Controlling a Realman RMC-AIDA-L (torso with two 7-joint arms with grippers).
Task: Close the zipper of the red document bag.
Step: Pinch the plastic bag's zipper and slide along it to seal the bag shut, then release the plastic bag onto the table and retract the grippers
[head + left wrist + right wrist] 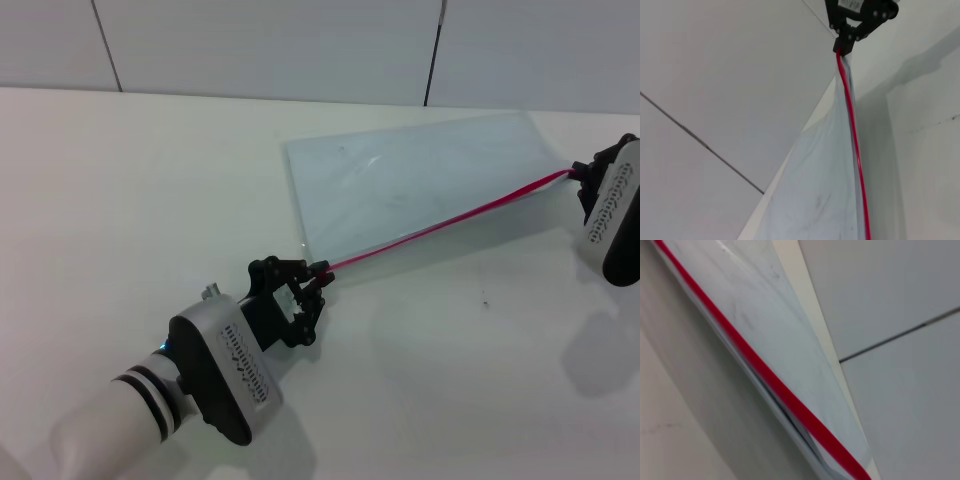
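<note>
— Stretching between the two grippers, was it? Where did the red-zippered document bag [420,185] lie?

— Toward the far right part of the white table [130,190], close to the far edge by the wall. It was a flat, pale blue-grey pouch, and its near long edge, the one with the zipper [440,226], was lifted off the table and drawn into a taut red line.

— And the left gripper [318,277]?

— Near the middle of the table, toward the near edge. Its black fingers were pinched together on the near-left end of the zipper, right at the bag's corner. I could not make out the slider itself.

— The right gripper [582,178]?

— At the right edge of the table. It had the other end of the zipper clamped; the left wrist view showed its fingers closed on the red strip [852,130] where the strip met it [845,46].

— Anything from the right wrist view?

— Only the red strip [765,372] running slantwise along the bag's [765,315] edge, with the plastic hanging below it. That arm's own fingers were out of sight there.

— So the bag sat between them?

— Yes, its red edge held at both ends, the rest of the sheet sloping away toward the far edge.
</note>
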